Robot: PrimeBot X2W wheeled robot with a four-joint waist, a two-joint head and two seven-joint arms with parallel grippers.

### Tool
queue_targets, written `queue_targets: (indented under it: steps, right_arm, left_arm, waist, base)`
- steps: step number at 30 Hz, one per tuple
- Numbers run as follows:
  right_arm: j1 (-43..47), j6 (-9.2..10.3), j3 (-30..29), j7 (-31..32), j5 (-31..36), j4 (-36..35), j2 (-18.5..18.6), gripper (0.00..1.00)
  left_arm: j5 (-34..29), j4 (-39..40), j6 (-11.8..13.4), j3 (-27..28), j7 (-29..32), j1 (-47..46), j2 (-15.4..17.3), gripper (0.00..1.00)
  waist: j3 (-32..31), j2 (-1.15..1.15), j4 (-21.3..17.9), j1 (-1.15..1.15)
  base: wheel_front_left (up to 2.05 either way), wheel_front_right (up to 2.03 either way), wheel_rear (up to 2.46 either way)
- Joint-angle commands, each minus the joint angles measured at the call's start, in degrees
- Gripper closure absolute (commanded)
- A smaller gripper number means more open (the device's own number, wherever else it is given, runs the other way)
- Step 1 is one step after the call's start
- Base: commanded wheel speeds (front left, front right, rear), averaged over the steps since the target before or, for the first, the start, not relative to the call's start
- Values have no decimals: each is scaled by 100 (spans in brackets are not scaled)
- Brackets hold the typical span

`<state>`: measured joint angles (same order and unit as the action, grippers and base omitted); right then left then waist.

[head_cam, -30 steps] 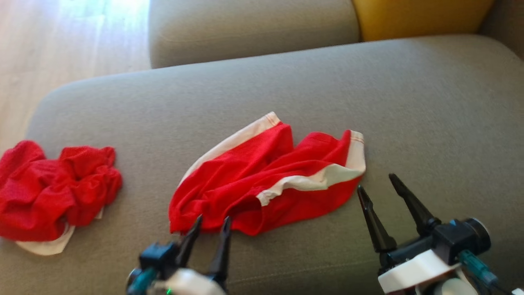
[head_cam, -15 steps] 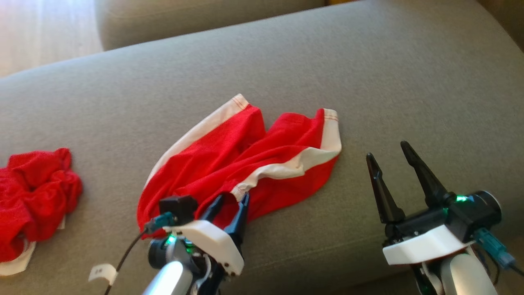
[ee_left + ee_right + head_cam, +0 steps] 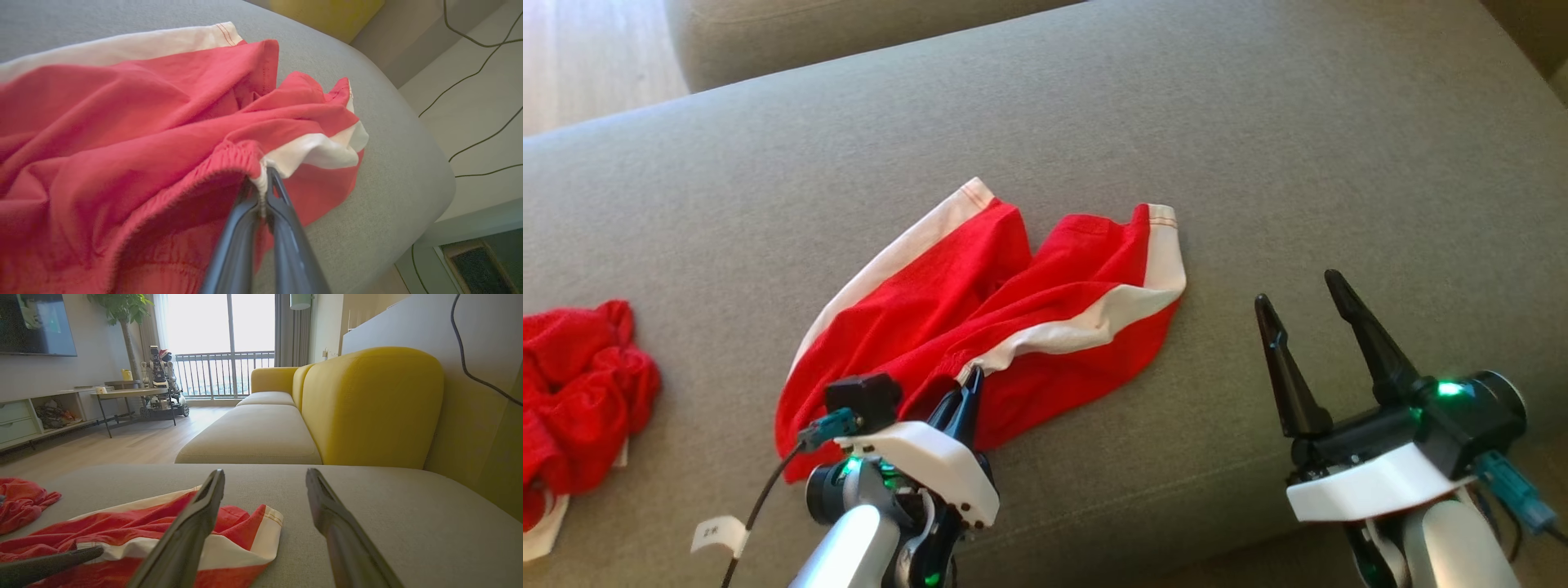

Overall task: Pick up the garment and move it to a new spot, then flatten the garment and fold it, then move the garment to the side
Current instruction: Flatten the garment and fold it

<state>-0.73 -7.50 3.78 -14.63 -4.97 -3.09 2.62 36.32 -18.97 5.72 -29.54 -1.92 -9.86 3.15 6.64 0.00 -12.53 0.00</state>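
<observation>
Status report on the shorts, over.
Left gripper shut on shorts waistband. Right gripper open, beside shorts. Other red garment apart, far left.

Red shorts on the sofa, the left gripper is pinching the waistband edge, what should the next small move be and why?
Probably lift the left gripper slightly, straight up. It is shut on the waistband edge of the red shorts, the rest lies crumpled on the sofa cushion, and the right gripper stands open beside them, holding nothing.
</observation>
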Motion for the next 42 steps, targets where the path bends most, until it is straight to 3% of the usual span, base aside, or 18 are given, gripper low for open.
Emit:
queue_targets:
  steps: [1,12,13,16,23,33,36,37,38,39,40,42]
  right_arm:
    - [-205,1,158,-37,70,-198,26,0]
    - [-763,1,360,-37,547,695,200,0]
    - [-976,1,399,-37,698,1100,437,0]
    - [-1304,1,387,-37,727,1844,698,0]
    - [-1905,1,547,15,423,3341,933,0]
    - [-2185,1,696,25,-122,4268,668,1]
    - [-2229,1,868,33,-340,4422,605,21]
    - [-2238,1,915,49,-422,4466,587,47]
    - [-2245,1,959,74,-508,4506,573,63]
    - [-2249,1,1008,103,-587,4541,566,87]
    - [-2256,1,1060,109,-636,4561,577,100]
    - [-2271,1,1087,92,-670,4578,629,100]
  left_arm:
    - [22,226,26,175,-77,-184,11,100]
    - [-148,793,163,112,12,320,488,100]
    - [-158,901,219,152,18,411,581,100]
    - [-127,1016,262,214,5,498,655,100]
    - [-118,1045,327,271,-129,513,635,100]
    - [-170,1009,397,268,-240,448,630,100]
    - [-191,1003,396,268,-252,405,664,100]
    - [-198,1001,400,265,-250,388,669,100]
    - [-196,1002,403,267,-251,372,668,100]
    - [-198,1001,406,267,-252,360,671,100]
    - [-201,1001,409,265,-253,349,675,100]
    - [-210,1008,420,265,-265,337,683,100]
  waist:
    - [-15,0,93,0]
    - [104,0,821,0]
    - [121,0,981,0]
    - [133,0,1169,0]
    - [127,0,1407,0]
    - [287,0,1406,0]
    - [334,0,1377,0]
    - [343,0,1372,0]
    - [350,0,1369,0]
    - [353,0,1365,0]
    - [353,0,1360,0]
    - [341,0,1346,0]
  base:
    - [0,0,0]
    - [0,0,0]
    - [0,0,0]
    - [0,0,0]
    - [0,0,0]
    - [0,0,0]
    - [0,0,0]
    - [0,0,0]
    - [0,0,0]
    - [0,0,0]
    - [0,0,0]
    - [0,0,0]
